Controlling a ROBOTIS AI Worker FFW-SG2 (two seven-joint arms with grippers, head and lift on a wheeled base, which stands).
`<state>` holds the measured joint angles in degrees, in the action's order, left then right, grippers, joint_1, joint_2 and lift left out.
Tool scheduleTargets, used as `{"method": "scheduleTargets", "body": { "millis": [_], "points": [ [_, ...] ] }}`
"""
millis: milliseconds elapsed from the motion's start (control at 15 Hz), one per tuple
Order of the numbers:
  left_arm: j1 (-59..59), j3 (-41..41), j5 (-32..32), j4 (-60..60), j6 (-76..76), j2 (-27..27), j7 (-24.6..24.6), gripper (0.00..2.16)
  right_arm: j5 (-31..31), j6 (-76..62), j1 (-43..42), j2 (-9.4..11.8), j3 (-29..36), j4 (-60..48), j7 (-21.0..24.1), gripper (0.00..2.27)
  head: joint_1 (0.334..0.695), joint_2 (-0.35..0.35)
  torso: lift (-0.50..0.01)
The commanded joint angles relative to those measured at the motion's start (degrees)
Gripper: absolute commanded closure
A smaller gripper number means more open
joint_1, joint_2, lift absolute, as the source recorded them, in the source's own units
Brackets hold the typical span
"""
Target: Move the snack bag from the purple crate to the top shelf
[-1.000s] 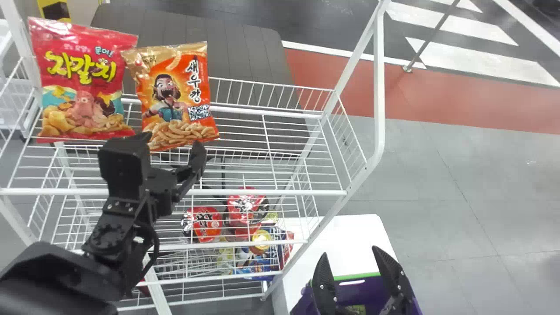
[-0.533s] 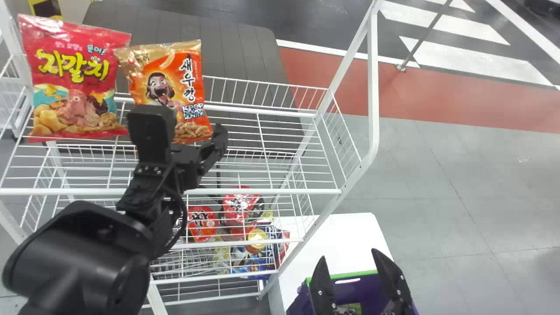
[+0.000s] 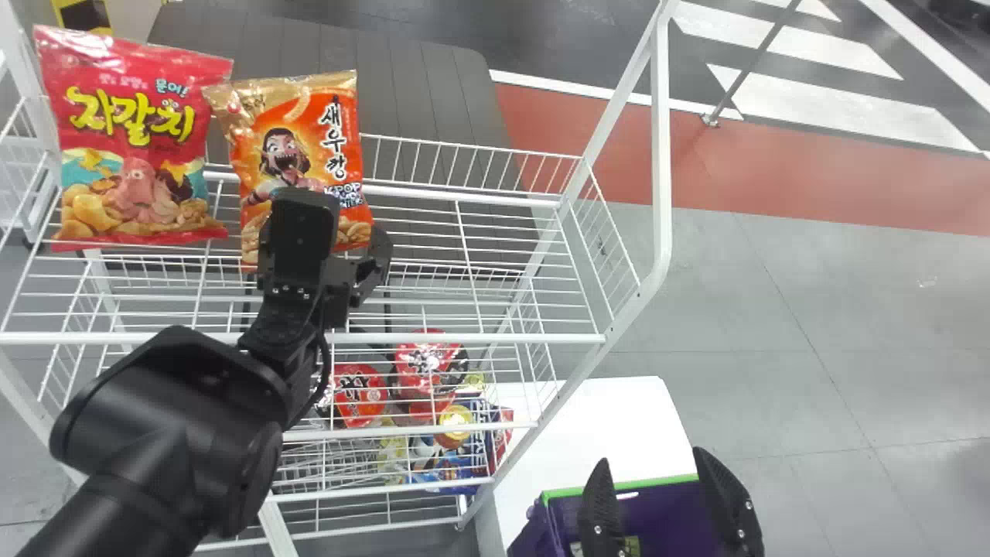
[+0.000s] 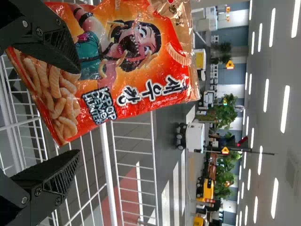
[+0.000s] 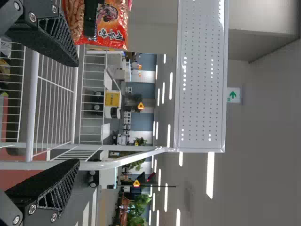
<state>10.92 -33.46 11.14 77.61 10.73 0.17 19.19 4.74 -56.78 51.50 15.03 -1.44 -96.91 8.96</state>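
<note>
From where I sit, the orange snack bag is on the top shelf of the white wire rack, standing upright with its printed front toward me. Close beside it, on its left in the head view, a red snack bag stands upright too.

My left arm comes in from the bottom left corner of the head view, and its tool is right in front of the orange bag, covering part of its lower end. In the left wrist view I see that tool open, its two black fingers well apart with nothing gripped. One finger overlaps the bag's picted lower part, the other lies clear of it; whether the first one touches the wrapper I cannot tell.

My right tool is parked at the bottom of the head view, over the purple crate. Its fingers stand spread, and it grips nothing. The crate has a green rim, and something greenish lies down inside, too little of it showing for me to name. Just behind the crate is a white table.

Lower in the rack, seen through the wires, I have a red cup, another red package near it, and some blue packets.
</note>
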Motion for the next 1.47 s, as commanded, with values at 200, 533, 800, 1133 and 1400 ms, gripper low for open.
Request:
{"method": "scheduleTargets", "body": {
  "millis": [200,533,800,1133,1400],
  "points": [
    [1.0,0.6,1.3,-0.9,-1.8,-0.3,2.1,0.26,-0.2,0.0,-0.3,-0.2,0.0,0.8,0.0,0.09,0.695,-0.350,0.003],
    [3.3,0.9,6.9,-2.5,-1.5,-0.3,3.4,0.27,-0.5,0.0,-0.4,-0.4,-0.1,0.8,0.0,0.09,0.695,-0.350,0.003],
    [4.7,0.9,7.8,-4.7,-0.4,-0.3,5.1,0.27,-0.7,0.0,-0.4,-0.2,-0.2,0.8,0.0,0.09,0.695,-0.350,0.003],
    [5.6,0.9,8.1,-6.2,0.1,-0.3,6.6,0.37,-0.8,-0.2,-0.5,0.2,-0.4,1.1,0.0,0.09,0.695,-0.334,0.003],
    [5.5,-0.1,7.2,-6.2,1.7,-0.3,6.9,0.73,-0.8,-2.0,-1.0,0.3,-1.2,1.9,0.0,0.09,0.695,-0.327,0.003]
  ]
}}
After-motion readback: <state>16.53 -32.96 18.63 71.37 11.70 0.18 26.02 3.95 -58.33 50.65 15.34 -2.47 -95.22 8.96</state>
